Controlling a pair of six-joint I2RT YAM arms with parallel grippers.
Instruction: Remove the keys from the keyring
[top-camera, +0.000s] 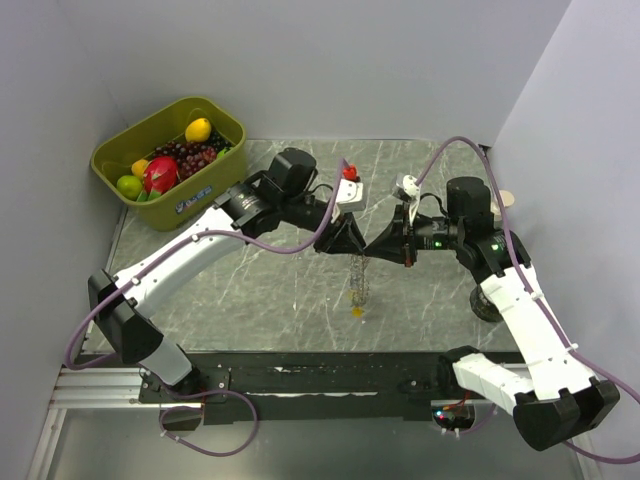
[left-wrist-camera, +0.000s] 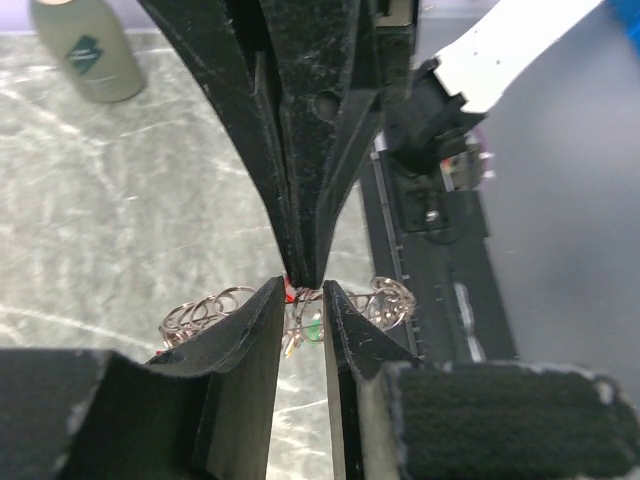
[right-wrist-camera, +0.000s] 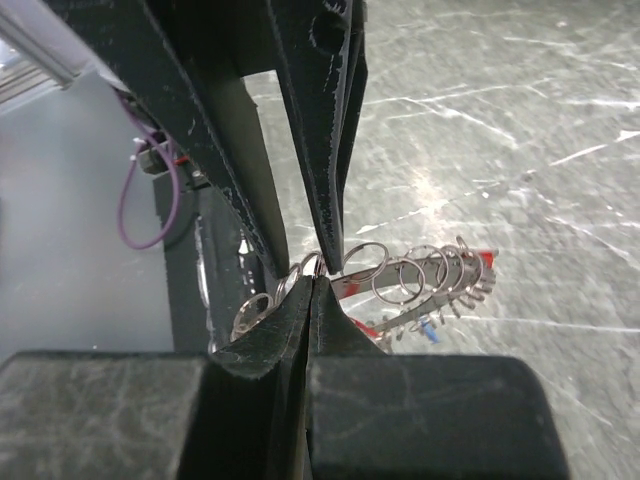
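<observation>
The keyring (top-camera: 359, 275), a silvery chain of wire rings, hangs above the table between the two grippers, with a yellow key (top-camera: 358, 311) at its low end. My right gripper (right-wrist-camera: 313, 283) is shut on the keyring (right-wrist-camera: 400, 275) near its top. A red key (right-wrist-camera: 485, 258) and a blue key (right-wrist-camera: 428, 330) dangle from the rings. My left gripper (left-wrist-camera: 303, 290) faces it tip to tip, jaws a little apart, with the keyring (left-wrist-camera: 200, 312) running across behind the gap. A green key (left-wrist-camera: 315, 325) shows there. In the top view the left gripper (top-camera: 352, 243) meets the right gripper (top-camera: 375, 245).
A green bin (top-camera: 228, 128) of fruit stands at the back left. A small red part (top-camera: 349, 171) and a white one (top-camera: 407, 186) sit on my left arm. A grey bottle (left-wrist-camera: 85, 50) stands on the marble top. A black rail (top-camera: 300, 375) runs along the near edge.
</observation>
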